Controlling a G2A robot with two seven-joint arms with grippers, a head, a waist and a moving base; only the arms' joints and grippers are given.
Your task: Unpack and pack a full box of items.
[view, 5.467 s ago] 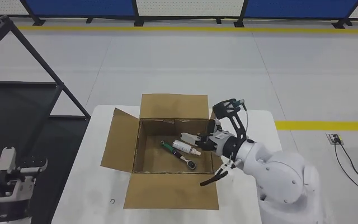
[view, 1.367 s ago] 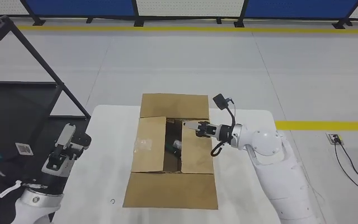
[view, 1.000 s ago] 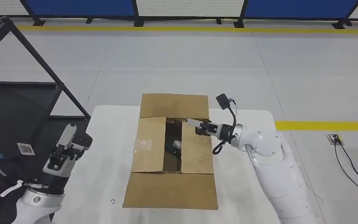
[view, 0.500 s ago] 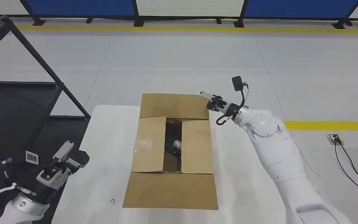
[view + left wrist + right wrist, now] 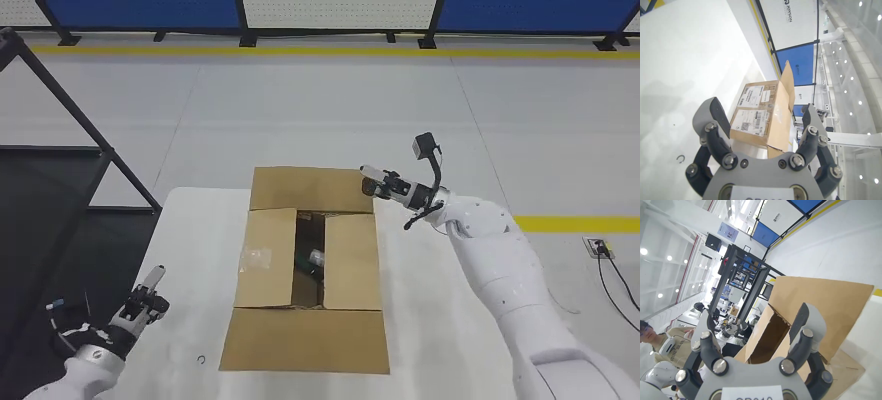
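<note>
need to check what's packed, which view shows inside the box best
The top view: it looks down through the gap in the box at the items. The left wrist view gives its labelled outside, the right wrist view a dark opening.

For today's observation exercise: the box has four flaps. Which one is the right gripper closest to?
The far flap, the open one farthest from the robot: the right gripper is by its corner. The near flap is farthest from it.
</note>
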